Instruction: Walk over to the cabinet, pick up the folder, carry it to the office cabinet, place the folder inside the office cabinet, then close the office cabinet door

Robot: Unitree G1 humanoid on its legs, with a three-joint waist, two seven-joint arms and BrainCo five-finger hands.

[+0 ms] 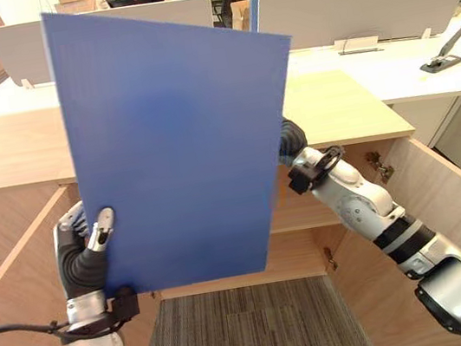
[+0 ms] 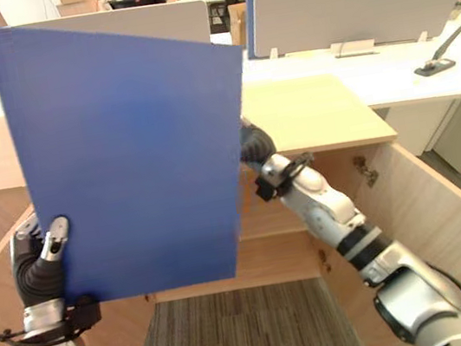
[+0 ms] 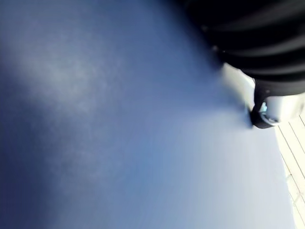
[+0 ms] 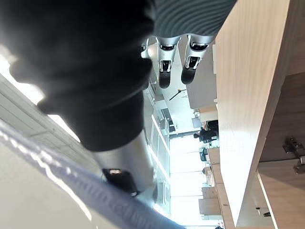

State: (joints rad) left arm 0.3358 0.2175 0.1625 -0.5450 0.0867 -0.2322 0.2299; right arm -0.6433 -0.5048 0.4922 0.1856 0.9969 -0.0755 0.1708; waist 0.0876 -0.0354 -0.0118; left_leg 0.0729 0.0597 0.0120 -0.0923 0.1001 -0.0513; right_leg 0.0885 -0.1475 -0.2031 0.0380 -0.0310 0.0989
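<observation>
Pinched at one lower corner by the left hand (image 1: 80,249), the right hand (image 1: 291,139) slack-fingered behind its edge, the upright folder (image 1: 177,137) before the open office cabinet (image 1: 344,111) may swivel and slip.

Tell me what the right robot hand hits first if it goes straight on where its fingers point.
Likely nothing near: the right robot hand points its fingers into open air along the cabinet top. A grey desk divider stands farther on, depth unclear.
</observation>
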